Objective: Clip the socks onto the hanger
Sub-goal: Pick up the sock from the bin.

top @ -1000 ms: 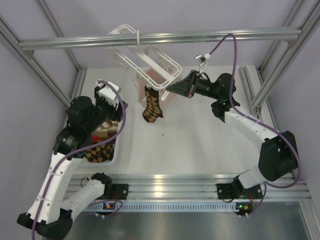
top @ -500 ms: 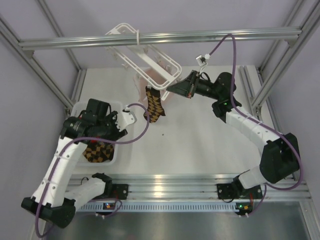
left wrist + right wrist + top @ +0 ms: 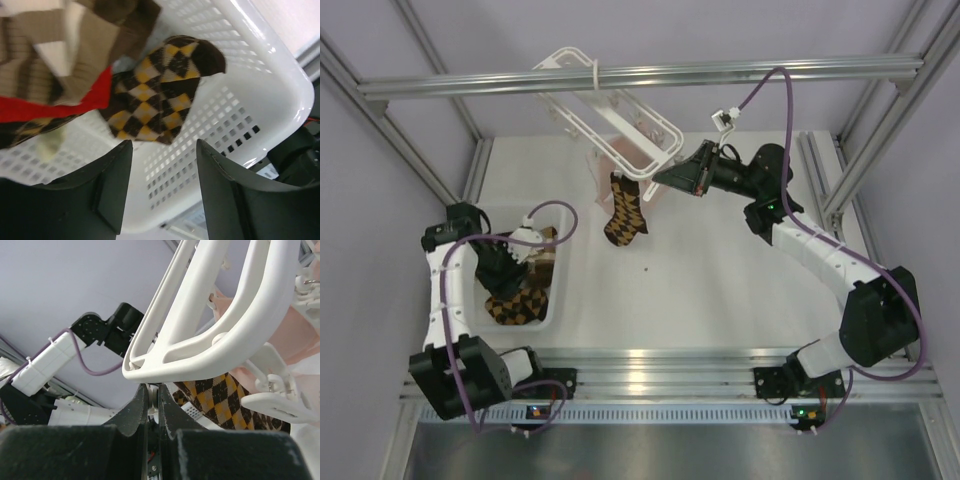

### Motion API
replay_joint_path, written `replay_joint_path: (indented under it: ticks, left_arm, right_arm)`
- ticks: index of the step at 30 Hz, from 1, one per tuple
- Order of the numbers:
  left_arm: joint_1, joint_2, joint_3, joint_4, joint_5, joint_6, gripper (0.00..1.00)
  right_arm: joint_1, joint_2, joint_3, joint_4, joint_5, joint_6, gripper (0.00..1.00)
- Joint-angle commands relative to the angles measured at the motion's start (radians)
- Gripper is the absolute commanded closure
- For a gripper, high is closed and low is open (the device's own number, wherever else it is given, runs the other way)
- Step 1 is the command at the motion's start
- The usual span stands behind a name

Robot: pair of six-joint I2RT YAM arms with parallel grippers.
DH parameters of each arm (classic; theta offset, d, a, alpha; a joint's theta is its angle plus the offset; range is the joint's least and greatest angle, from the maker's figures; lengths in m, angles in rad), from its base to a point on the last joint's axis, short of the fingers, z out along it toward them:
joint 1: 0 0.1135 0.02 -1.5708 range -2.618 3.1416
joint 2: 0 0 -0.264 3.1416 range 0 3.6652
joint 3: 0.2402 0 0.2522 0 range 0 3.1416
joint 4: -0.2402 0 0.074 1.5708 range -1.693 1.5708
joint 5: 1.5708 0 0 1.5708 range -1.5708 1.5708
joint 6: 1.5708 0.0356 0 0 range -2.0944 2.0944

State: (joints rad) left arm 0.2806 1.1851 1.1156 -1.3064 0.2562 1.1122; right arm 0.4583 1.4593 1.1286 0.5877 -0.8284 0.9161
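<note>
While one sock hangs from the hanger | right gripper: fingers pinched on a thin white part of the hanger | left gripper: fingers apart above socks in basket on desk

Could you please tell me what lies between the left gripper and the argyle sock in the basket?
Only bare white mesh of the basket lies between the open left gripper and the argyle sock, as the left wrist view shows.
</note>
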Motion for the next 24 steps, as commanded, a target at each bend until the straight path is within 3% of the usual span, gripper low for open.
replay_joint_path:
  ticks: [1,9,19,22,23,24]
  left_arm:
    - [0.104,0.033,-0.094,-0.053,0.228,0.279,0.41]
    - [0.131,0.106,-0.233,0.217,0.383,0.359,0.36]
    - [0.129,0.173,-0.321,0.36,0.29,0.416,0.37]
    - [0.131,0.156,-0.323,0.323,0.275,0.442,0.59]
    - [0.131,0.147,-0.312,0.299,0.279,0.457,0.72]
    - [0.131,0.133,-0.304,0.265,0.293,0.471,0.77]
  right_arm:
    - [0.014,-0.016,0.057,0.044,-0.003,-0.013,1.0]
    - [0.01,-0.014,0.057,0.037,-0.017,-0.016,1.0]
    - [0.005,0.001,0.068,0.04,-0.018,-0.016,1.0]
    - [0.005,0.006,0.069,0.038,-0.017,-0.016,1.0]
    - [0.005,0.006,0.071,0.034,-0.017,-0.016,1.0]
    - [0.005,0.007,0.072,0.031,-0.015,-0.016,1.0]
